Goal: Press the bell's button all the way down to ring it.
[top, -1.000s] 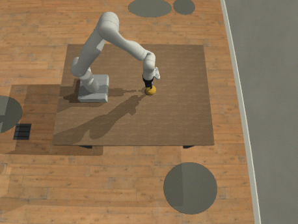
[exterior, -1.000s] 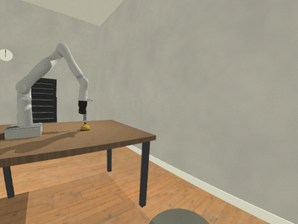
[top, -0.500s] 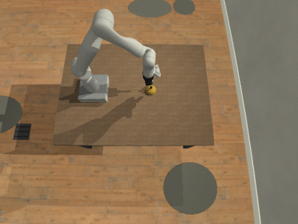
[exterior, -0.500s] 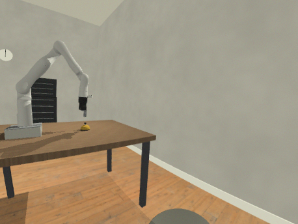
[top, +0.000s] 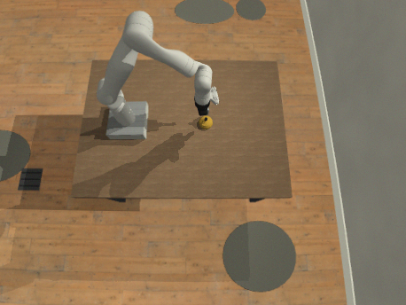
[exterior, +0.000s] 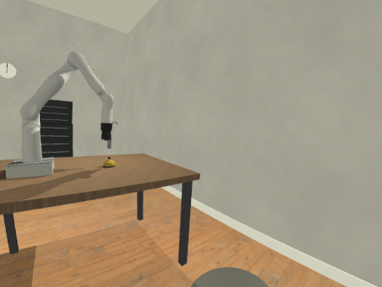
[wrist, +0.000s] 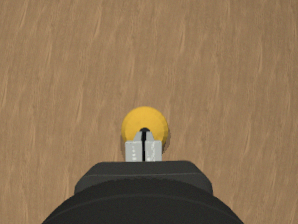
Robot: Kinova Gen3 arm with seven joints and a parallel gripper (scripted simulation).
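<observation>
A small yellow bell (top: 205, 122) with a dark button on top sits on the brown table, right of the arm's base. It also shows in the exterior view (exterior: 109, 163) and in the wrist view (wrist: 145, 124). My gripper (exterior: 109, 145) is shut and empty, pointing straight down. It hangs directly above the bell with a clear gap between the fingertips and the button. In the wrist view the closed fingertips (wrist: 144, 149) cover the near part of the bell. In the overhead view the gripper (top: 202, 111) stands just above the bell.
The arm's base (top: 128, 121) stands on the left part of the table. The table's right edge (exterior: 183, 177) is well away from the bell. Grey round patches (top: 259, 256) lie on the wooden floor around the table.
</observation>
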